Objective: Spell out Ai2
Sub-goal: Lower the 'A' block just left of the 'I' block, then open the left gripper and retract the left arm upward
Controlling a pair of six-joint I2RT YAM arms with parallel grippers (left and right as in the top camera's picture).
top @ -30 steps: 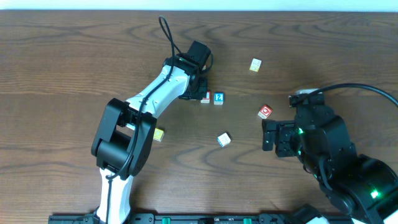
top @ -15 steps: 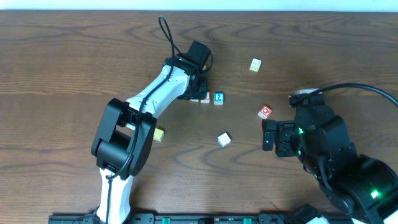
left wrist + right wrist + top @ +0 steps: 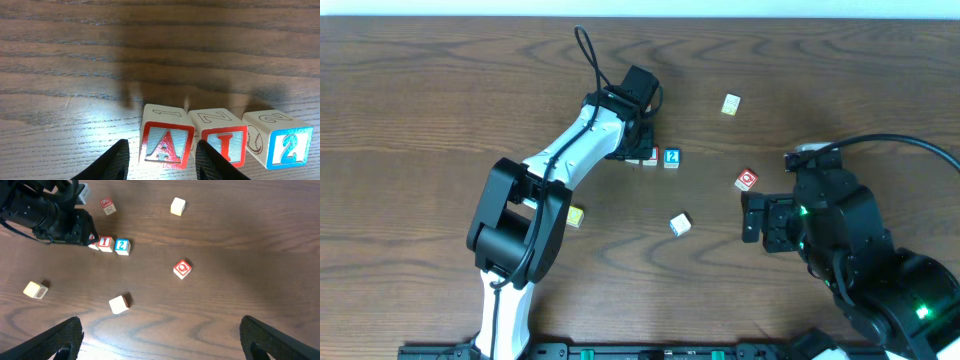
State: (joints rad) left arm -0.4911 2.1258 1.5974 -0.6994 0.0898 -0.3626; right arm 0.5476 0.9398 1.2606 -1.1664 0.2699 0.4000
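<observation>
Overhead, the left arm (image 3: 560, 160) reaches diagonally across the dark wooden worktop (image 3: 420, 100) to a short row of lettered cubes near the middle. A yellow cube (image 3: 576, 216) lies just beside that arm's elbow.

The left wrist camera shows the row reading A cube (image 3: 166, 146), I cube (image 3: 223, 146), 2 cube (image 3: 285, 147). The A and the I are red and red-framed, the 2 is blue-framed, and all three stand upright facing the lens. The A cube and I cube sit side by side and touch. The 2 cube stands close against the I cube, turned a little off the line; whether those two touch I cannot tell.

The left fingers (image 3: 117, 162) are spread, one on each side of the A cube. A sliver of worktop shows between the cube and the finger at the picture's left. The other finger stands in front of the seam between the A and the I. Neither finger pinches anything.

Right of the row, a cream cube (image 3: 680, 224) lies nearer the front edge. A second cream cube (image 3: 731, 104) lies farther back. A red-marked cube (image 3: 746, 180) sits near the right arm (image 3: 860, 250).

The right fingers (image 3: 60, 340) are spread wide, at the two lower corners of the right wrist view. They hang over bare wood, well apart from every cube.
</observation>
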